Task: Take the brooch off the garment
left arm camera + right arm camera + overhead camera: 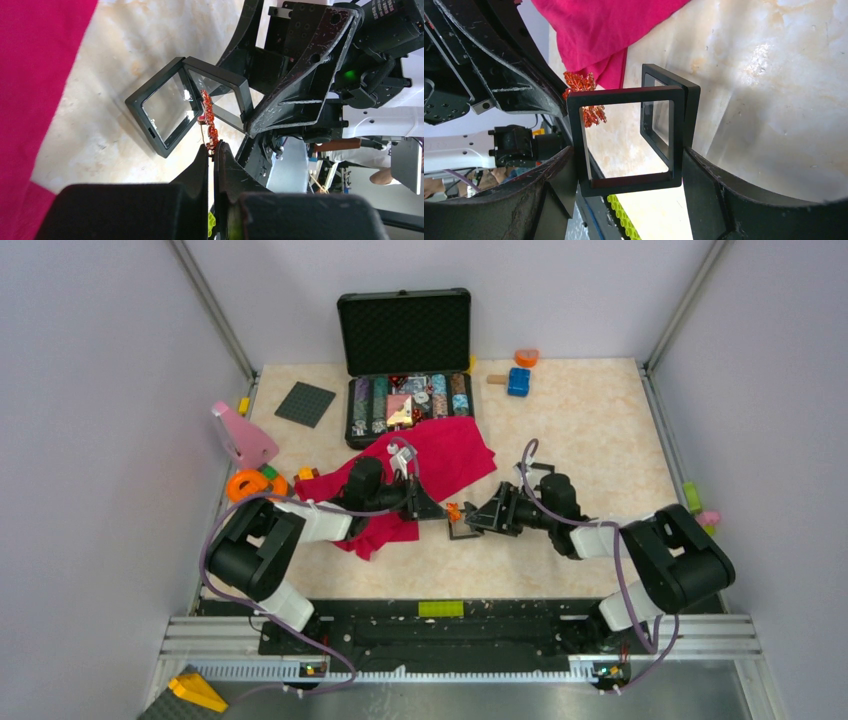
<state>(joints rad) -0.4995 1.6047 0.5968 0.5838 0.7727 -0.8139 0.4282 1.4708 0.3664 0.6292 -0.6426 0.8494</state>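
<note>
My left pincer [214, 150] is clamped tight on the brooch [209, 117], off the red garment [440, 455], mid-air by the open black frame case [624, 95] that my right pincer [626, 167] grips wide. Tiny, light, spiky, probably fragile; pinch its edge gently.

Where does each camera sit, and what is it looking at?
Top camera: high and behind, looks down on the table; the left arm and right arm both show.
Left wrist camera: rides the left arm, looks past its left hand, shut on the brooch, toward the black frame.
Right wrist camera: rides the right arm, looks past its right hand, gripping the frame, toward the red cloth.
Shared: all three show the brooch and frame.
</note>
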